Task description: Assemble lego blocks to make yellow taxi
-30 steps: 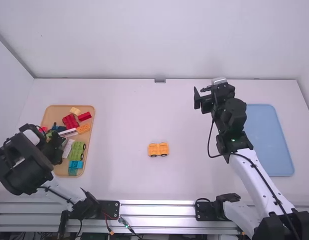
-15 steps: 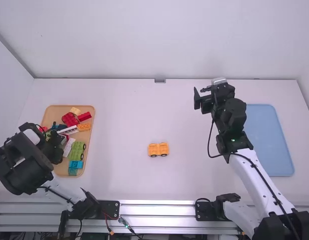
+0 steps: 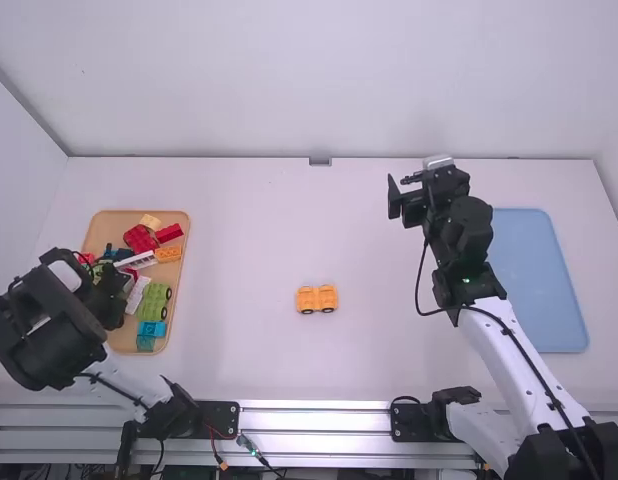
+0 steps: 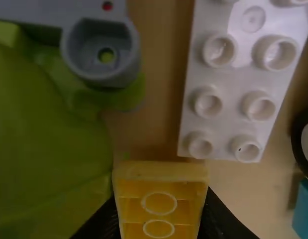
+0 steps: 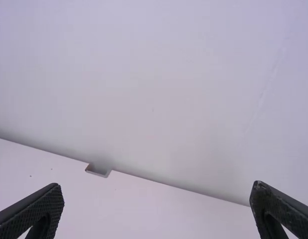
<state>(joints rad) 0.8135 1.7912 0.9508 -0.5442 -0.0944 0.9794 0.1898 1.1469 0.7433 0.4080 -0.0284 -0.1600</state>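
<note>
Over the near left part of the wooden tray is my left gripper (image 3: 117, 300), seen from above in the high view. In the left wrist view, my left gripper (image 4: 161, 214) is shut on a yellow block (image 4: 160, 199), its underside tubes showing. Beside that block lie a white studded brick (image 4: 233, 79) and a green piece (image 4: 44, 144). A yellow-orange wheeled car base (image 3: 317, 299) sits on the table's middle. My right gripper (image 3: 399, 196) is over the far right of the table; in the right wrist view, my right gripper (image 5: 156, 211) stands open, nothing between its fingers.
The wooden tray (image 3: 181, 300) at the left holds several red, orange, white, green and blue pieces, including a green wheeled base (image 3: 155, 301). A flat blue tray (image 3: 549, 290) lies at the right, beside the right arm. Walls rise behind the table and at its left.
The white bricks and a red piece in the tray have shifted slightly around the left gripper. Both arms look almost unmoved, and the car base has stayed where it was.
</note>
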